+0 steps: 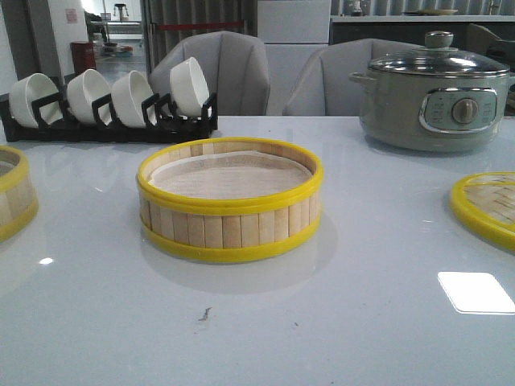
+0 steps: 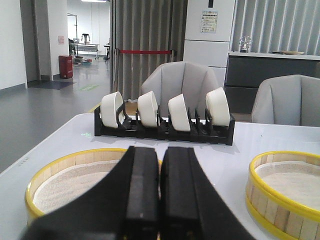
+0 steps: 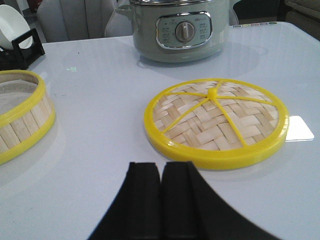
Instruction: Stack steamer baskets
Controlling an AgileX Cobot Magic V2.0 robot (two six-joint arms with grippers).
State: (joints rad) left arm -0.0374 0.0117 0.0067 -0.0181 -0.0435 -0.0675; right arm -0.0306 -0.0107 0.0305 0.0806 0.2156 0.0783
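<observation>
**On the table: two baskets apart, both pincers part open**

At the table's [image 1: 265, 330] centre sits one steamer basket [image 1: 230, 199]; the second steamer basket [image 1: 14, 193] lies at nine o'clock, well apart. The woven lid [image 3: 216, 121] rests at three o'clock. The left pincer [image 2: 159, 192] and right pincer [image 3: 161, 200] are both part open, holding nothing. A pincer open too little would likely shove a rim rather than grip it; mistaking the lid for a basket is another risk.

A showroom-like dining space inside a large building is showing here: a glossy white table [image 1: 265, 322] is carrying a bowl rack [image 1: 109, 121], grey upholstered chairs [image 1: 225, 68] are standing behind it, and beyond the chairs a concrete corridor [image 2: 55, 100] is stretching away.
</observation>
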